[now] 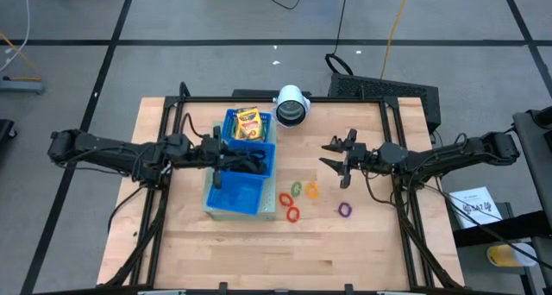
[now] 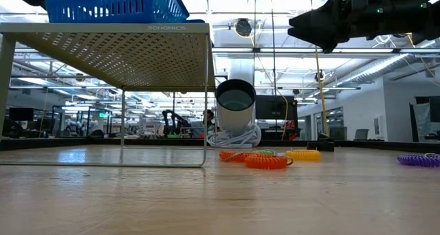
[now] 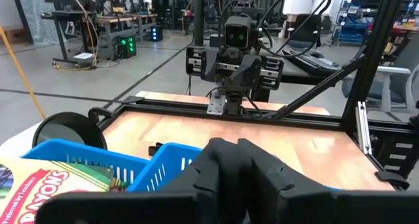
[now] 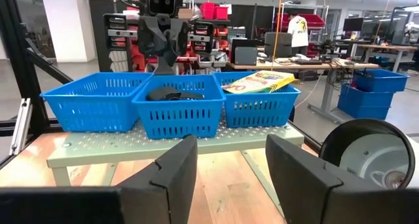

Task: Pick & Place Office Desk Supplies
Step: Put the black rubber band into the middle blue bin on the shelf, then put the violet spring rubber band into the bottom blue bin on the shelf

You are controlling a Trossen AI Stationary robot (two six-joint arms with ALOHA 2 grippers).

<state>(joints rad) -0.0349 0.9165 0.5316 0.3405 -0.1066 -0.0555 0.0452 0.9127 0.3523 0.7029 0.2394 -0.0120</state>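
The crayon boxes (image 1: 247,122) lie in the far compartment of the blue tray (image 1: 217,181), and black clips (image 1: 252,161) lie in the middle one. Red (image 1: 291,215), green (image 1: 297,189), orange (image 1: 311,191) and purple (image 1: 344,210) rings lie flat on the table to the tray's right. My left gripper (image 1: 226,160) hovers level over the middle compartment, its fingers (image 3: 222,168) together with nothing seen between them. My right gripper (image 1: 332,156) hangs open and empty above the table, right of all the rings but the purple one and pointing toward the tray (image 4: 177,103).
The tray rests on a raised, pale perforated shelf (image 2: 110,32) on thin legs. A white cylinder with a dark centre (image 1: 291,107) lies at the table's far edge. Bare wood spreads along the table's near side and under the right gripper.
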